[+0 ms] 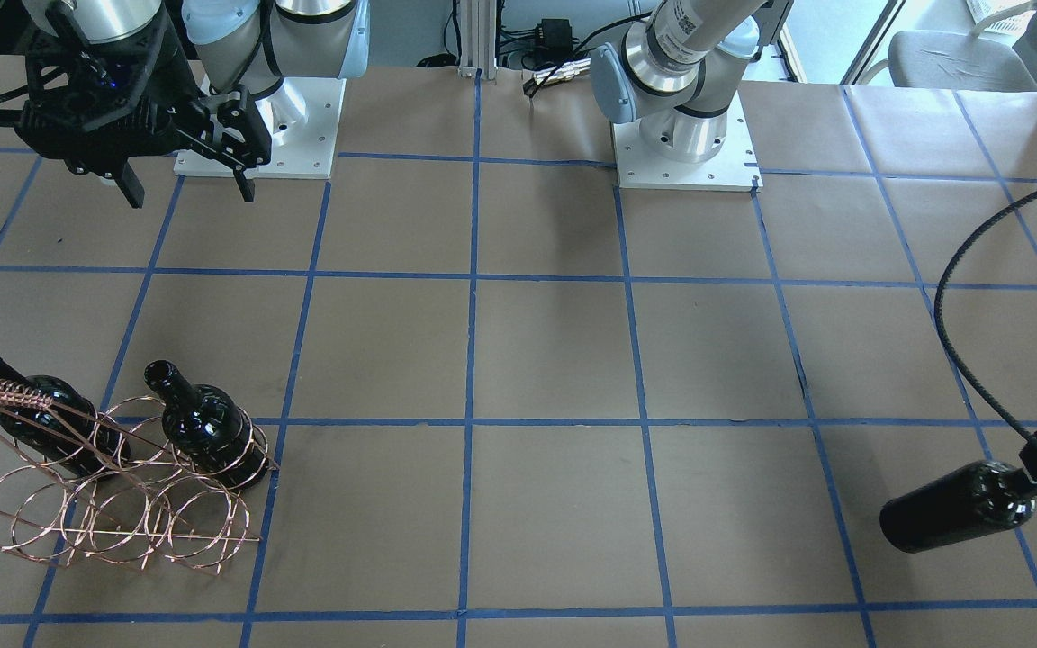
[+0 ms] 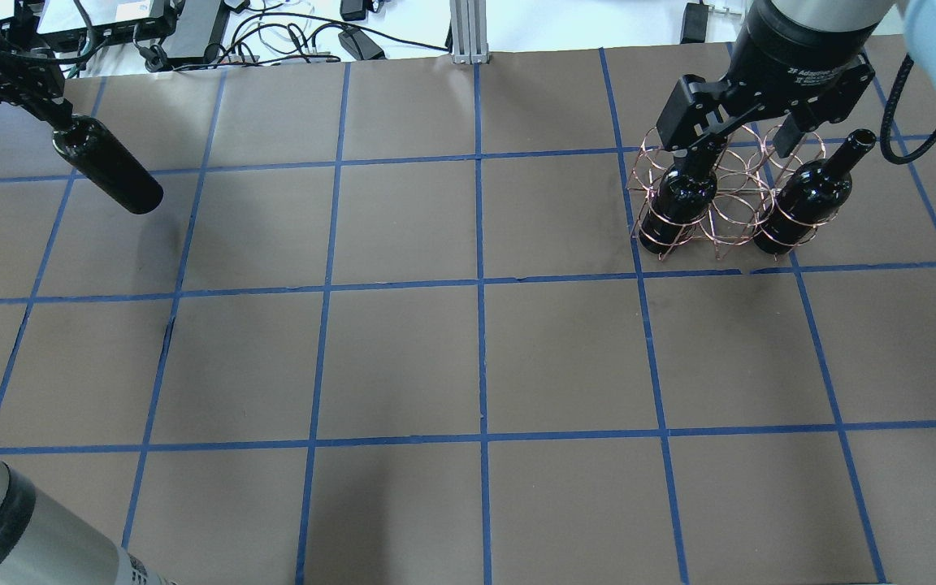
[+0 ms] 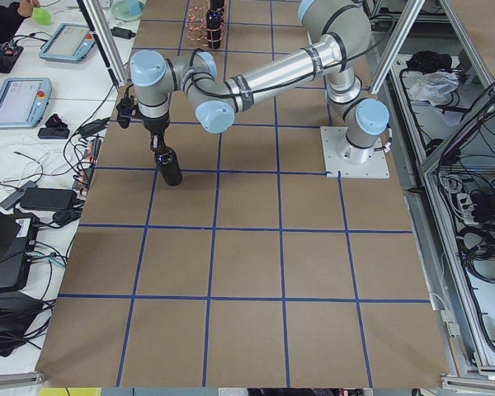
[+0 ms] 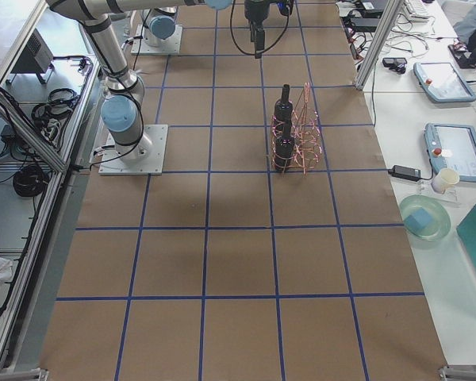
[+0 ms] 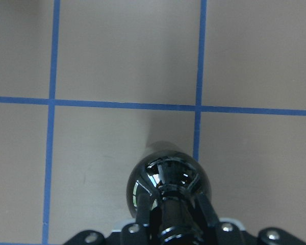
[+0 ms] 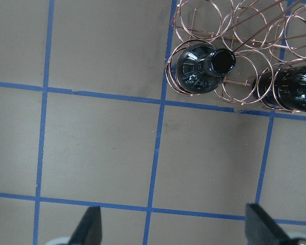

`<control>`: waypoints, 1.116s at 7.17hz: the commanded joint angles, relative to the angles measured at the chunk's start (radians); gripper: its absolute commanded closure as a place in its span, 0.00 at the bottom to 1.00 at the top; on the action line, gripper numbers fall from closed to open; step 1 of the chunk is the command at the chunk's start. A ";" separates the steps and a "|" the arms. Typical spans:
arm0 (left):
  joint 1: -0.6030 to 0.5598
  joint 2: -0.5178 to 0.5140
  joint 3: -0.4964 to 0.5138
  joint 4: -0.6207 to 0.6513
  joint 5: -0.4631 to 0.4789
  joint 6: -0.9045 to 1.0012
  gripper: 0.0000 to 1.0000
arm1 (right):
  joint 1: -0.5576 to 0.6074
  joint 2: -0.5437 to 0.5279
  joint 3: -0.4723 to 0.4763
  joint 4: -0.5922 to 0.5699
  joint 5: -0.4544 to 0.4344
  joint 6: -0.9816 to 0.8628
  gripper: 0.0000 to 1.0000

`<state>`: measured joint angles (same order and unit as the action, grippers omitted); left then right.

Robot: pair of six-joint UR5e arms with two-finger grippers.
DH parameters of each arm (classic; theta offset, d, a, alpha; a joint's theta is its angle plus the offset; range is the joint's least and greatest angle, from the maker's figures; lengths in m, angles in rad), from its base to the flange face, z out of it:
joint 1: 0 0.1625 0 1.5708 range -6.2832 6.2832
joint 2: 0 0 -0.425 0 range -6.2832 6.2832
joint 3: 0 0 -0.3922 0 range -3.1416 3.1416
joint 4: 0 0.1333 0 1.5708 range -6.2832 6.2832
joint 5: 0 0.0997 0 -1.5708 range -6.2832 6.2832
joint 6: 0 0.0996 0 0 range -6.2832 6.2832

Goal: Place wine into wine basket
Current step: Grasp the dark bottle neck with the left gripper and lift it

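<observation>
My left gripper (image 2: 59, 126) is shut on the neck of a glossy black wine bottle (image 2: 108, 168) and holds it upright at the table's far left corner. The bottle also shows in the front view (image 1: 951, 511) and the left wrist view (image 5: 166, 186). The copper wire wine basket (image 2: 730, 213) stands at the far right with two black bottles (image 2: 684, 195) (image 2: 808, 195) upright in its near rings. My right gripper (image 2: 746, 140) is open and empty, high above the basket; the right wrist view looks down on the basket (image 6: 229, 30).
The table is brown paper with a blue tape grid (image 2: 480, 280). The arm bases (image 1: 685, 153) sit at its robot side. A black cable (image 1: 960, 297) hangs by the left arm. Boxes and cables (image 2: 192, 24) lie beyond the far edge.
</observation>
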<state>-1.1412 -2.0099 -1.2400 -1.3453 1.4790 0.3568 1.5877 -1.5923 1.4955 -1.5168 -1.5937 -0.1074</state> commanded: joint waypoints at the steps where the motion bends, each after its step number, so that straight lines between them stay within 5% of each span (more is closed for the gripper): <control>1: -0.105 0.089 -0.112 0.005 0.000 -0.126 1.00 | 0.000 0.000 0.000 0.000 0.000 -0.002 0.01; 5: -0.409 0.235 -0.329 0.081 0.010 -0.506 1.00 | 0.000 0.000 0.000 0.000 0.000 0.000 0.01; 8: -0.550 0.281 -0.426 0.143 0.012 -0.622 1.00 | 0.000 0.002 0.000 -0.002 0.000 0.000 0.01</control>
<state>-1.6353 -1.7437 -1.6352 -1.2213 1.4902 -0.2209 1.5877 -1.5920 1.4961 -1.5184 -1.5938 -0.1074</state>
